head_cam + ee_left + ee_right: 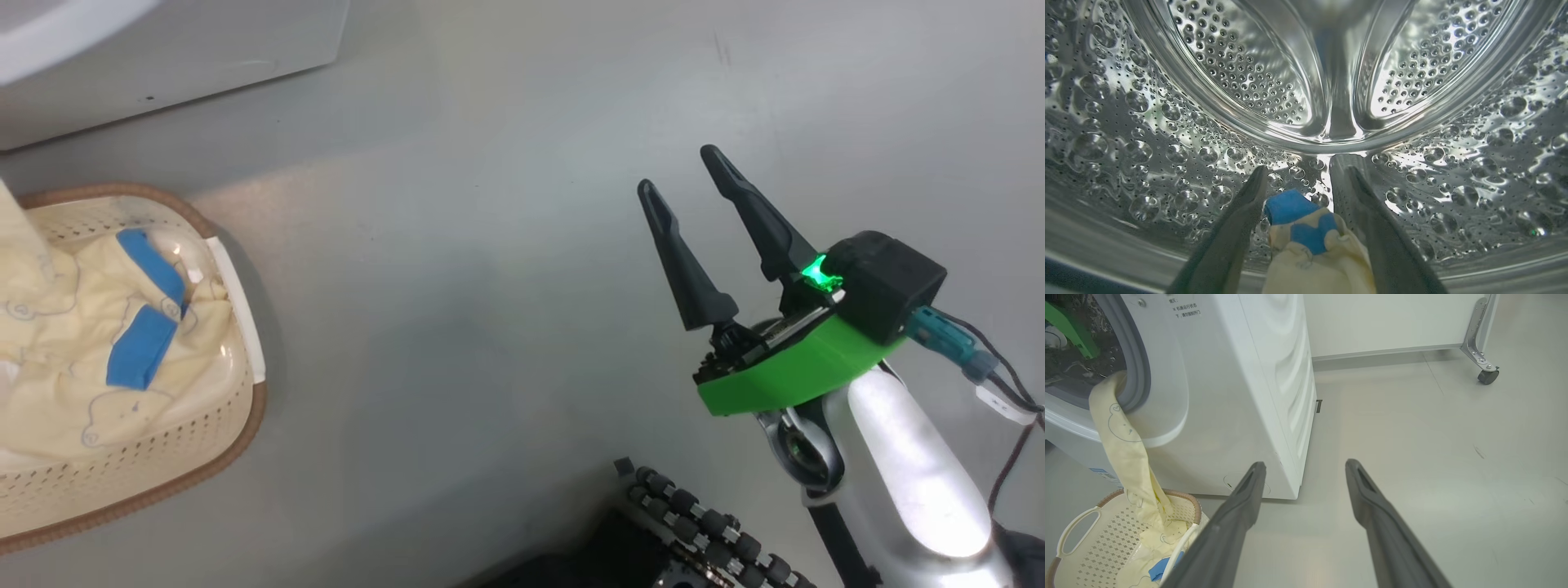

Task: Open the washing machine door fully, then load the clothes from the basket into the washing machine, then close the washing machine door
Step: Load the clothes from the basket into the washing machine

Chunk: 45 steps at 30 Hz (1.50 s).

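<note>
Steel drum all round your left gripper: you have it deep inside the washing machine. Its fingers stand wide apart. The clothes lie bunched between them, blue band end foremost, with a gap beside the left finger; no pinch visible.

From the right wrist view, you can follow the same cream fabric as a long strip out of the drum mouth. It runs over the grey gasket and down the white front into the basket.

The basket sits on the floor just before the machine, and the rest of the bear-print cloth is heaped inside it.

Your right gripper is well apart from the basket, out over bare grey floor. Its fingers are spread and hold nothing.
</note>
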Tool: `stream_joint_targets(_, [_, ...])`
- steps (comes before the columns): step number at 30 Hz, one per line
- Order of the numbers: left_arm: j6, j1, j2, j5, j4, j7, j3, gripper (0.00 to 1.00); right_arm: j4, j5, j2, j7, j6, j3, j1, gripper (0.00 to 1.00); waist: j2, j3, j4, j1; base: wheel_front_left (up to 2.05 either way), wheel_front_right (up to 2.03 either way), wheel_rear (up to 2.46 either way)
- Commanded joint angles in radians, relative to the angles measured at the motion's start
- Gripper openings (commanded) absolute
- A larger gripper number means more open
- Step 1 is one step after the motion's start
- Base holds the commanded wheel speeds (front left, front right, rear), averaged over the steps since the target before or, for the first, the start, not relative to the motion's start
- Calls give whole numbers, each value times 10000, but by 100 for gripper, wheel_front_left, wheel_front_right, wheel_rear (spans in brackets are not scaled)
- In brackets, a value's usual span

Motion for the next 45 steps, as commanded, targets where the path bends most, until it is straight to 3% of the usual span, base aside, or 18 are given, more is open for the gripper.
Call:
stream_joint_targets(1, [-16, 166, 363, 11, -195, -133, 102, 100, -226, 3, -77, -94, -29, 13, 101, 100, 0, -113, 91, 0, 0, 0, 0])
stream_joint_targets(9, [264, 1519, 43, 94, -428, -952, -106, 100, -212, -211, -77, -95, -29, -508, 249, 100, 0, -669, 518, 0, 0, 0, 0])
stream_joint_targets(15, [566, 2951, -312, -129, -1478, -1236, 94, 100, -156, -451, -77, -95, -29, -978, 399, 100, 0, -1148, 956, 0, 0, 0, 0])
stream_joint_targets(28, [2127, 7405, -968, 1, -6523, -1284, 1123, 100, 78, -1064, -77, 35, -29, -1818, 535, 100, 0, -2191, 2034, 0, 0, 0, 0])
stream_joint_targets(32, [2462, 8962, -1433, 175, -7822, -1284, 1329, 100, 119, -1361, -77, 202, -29, -2296, 723, 100, 0, -2699, 2542, 0, 0, 0, 0])
stream_joint_targets(45, [2509, 11598, -2448, 659, -8816, -1285, 1377, 100, 21, -1867, -77, 851, -29, -2582, 1498, 100, 0, -4466, 3125, 0, 0, 0, 0])
